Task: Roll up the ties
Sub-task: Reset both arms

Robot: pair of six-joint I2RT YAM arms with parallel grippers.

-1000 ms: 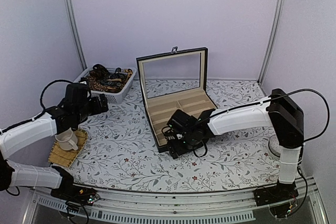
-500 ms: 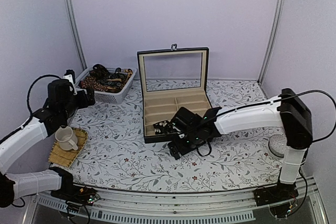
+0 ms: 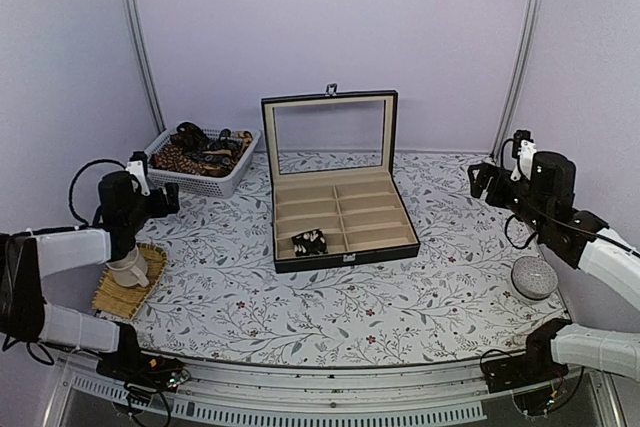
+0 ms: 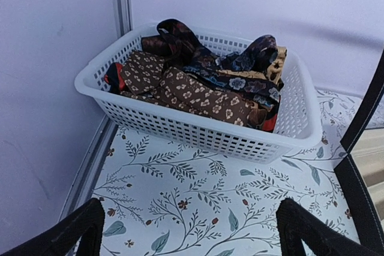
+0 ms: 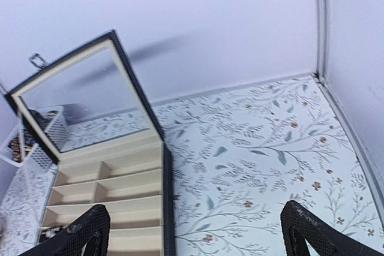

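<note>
Ties (image 4: 204, 85) heaped in basket (image 4: 198, 139) at frame center, above wide-open empty left gripper (image 4: 192, 229); right gripper (image 5: 195, 232) wide too.

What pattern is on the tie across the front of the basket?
The tie is brown with small cream flowers, clearest in the left wrist view.

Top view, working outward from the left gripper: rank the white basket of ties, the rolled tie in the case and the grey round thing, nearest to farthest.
1. White basket: just ahead of the left gripper, at the back left.
2. Rolled tie: front left compartment of the case, mid-table.
3. Grey round object: far right edge of the table.
</note>
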